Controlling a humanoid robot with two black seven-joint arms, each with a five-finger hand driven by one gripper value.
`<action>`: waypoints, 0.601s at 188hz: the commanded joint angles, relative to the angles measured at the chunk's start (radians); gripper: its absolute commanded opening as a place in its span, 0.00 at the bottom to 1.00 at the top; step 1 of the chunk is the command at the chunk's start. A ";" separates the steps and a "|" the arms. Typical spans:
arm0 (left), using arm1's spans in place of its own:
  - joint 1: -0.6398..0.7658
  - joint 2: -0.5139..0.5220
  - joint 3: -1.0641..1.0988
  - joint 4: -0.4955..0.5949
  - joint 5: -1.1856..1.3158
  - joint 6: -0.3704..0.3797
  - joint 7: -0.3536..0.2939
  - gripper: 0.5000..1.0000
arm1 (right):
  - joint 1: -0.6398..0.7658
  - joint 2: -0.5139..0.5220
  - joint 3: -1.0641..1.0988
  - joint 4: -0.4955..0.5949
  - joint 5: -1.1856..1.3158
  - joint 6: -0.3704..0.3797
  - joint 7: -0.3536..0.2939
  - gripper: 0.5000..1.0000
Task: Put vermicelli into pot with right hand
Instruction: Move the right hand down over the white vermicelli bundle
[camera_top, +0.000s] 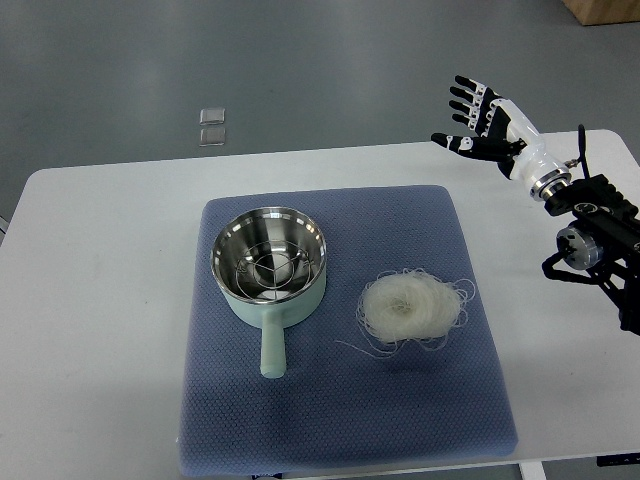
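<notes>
Because the right robot hand (478, 118) hangs in the air over the far right of the worktop (100, 300), fingers spread and holding nothing, the whole reach and grasp is not yet done, and most of the risk lies there. The vermicelli (408, 306) sits as 1 loose round nest on the blue mat (340, 420), just right of the pot (270, 262) and apart from it, with stray strands curling out at its edges. In my judgement the nest is light and springy, so fingers that close only on the top may lift a few strands and leave the rest, or pull the nest apart. A grip that comes down too hard could snap brittle threads and scatter bits over the mat. Loose ends trailing from the robot hand could drag across the pot's rim and hang outside, or catch on the fingers at release so the nest does not drop cleanly. The pot is open, with a steel inside and its handle (271, 350) pointing toward the robot; a low carry from the right could knock the rim and shove the pot on the mat. No left arm shows. 2 small clear squares (212, 126) lie on the floor beyond the worktop, well out of the way.
</notes>
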 joint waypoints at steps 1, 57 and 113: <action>-0.001 0.000 0.000 0.000 0.000 -0.001 0.000 1.00 | 0.003 -0.095 -0.031 0.091 -0.133 0.044 0.000 0.86; -0.001 0.000 0.000 0.000 0.000 -0.001 0.000 1.00 | 0.078 -0.304 -0.140 0.342 -0.488 0.245 -0.006 0.86; -0.001 0.000 0.000 0.000 0.000 0.001 0.000 1.00 | 0.115 -0.361 -0.212 0.507 -0.738 0.414 -0.006 0.86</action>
